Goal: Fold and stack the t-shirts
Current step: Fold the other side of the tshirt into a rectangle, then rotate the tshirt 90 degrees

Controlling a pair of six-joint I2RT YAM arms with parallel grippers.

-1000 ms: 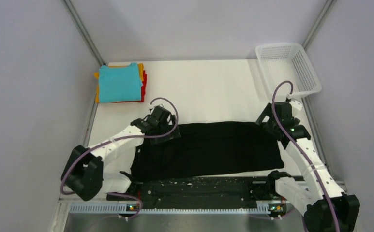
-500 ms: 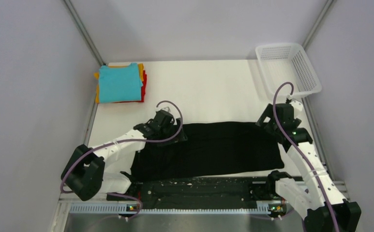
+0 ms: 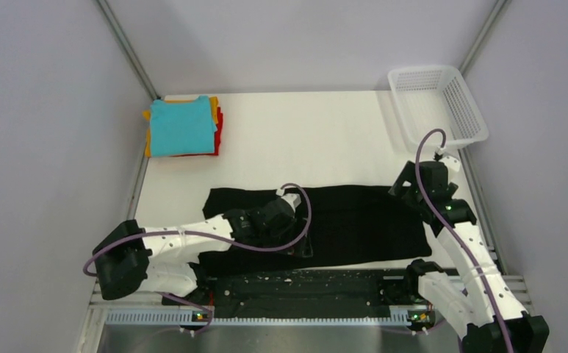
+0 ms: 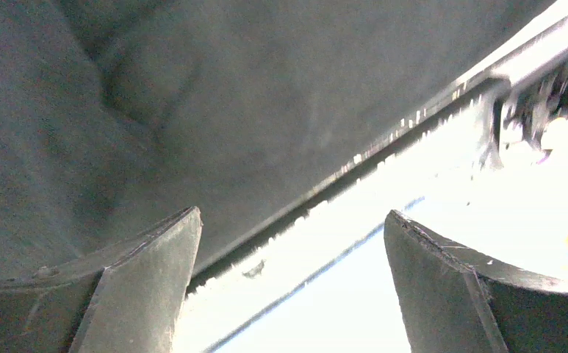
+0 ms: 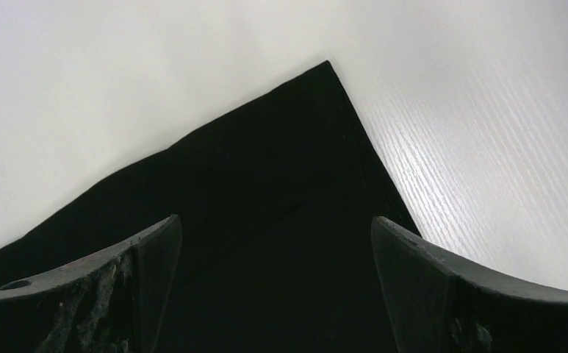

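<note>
The black t-shirt [image 3: 361,224] lies on the white table [image 3: 303,140] near the arm bases, its long axis running left to right. The left gripper [image 4: 292,213] hangs over its middle with fingers spread. The right gripper [image 5: 274,218], also spread, hovers over its far right corner.

Top camera: we look from above and behind arms [image 3: 185,239], down and forward over whole table [image 3: 325,132]; far, wide view. Left wrist camera: we look out between tips of left gripper [image 4: 292,212], very near black shirt [image 4: 192,95], blurred. Right wrist camera: we look down between tips of right gripper [image 5: 275,218] at shirt's corner on table, near. We find shirt in all three views.
</note>
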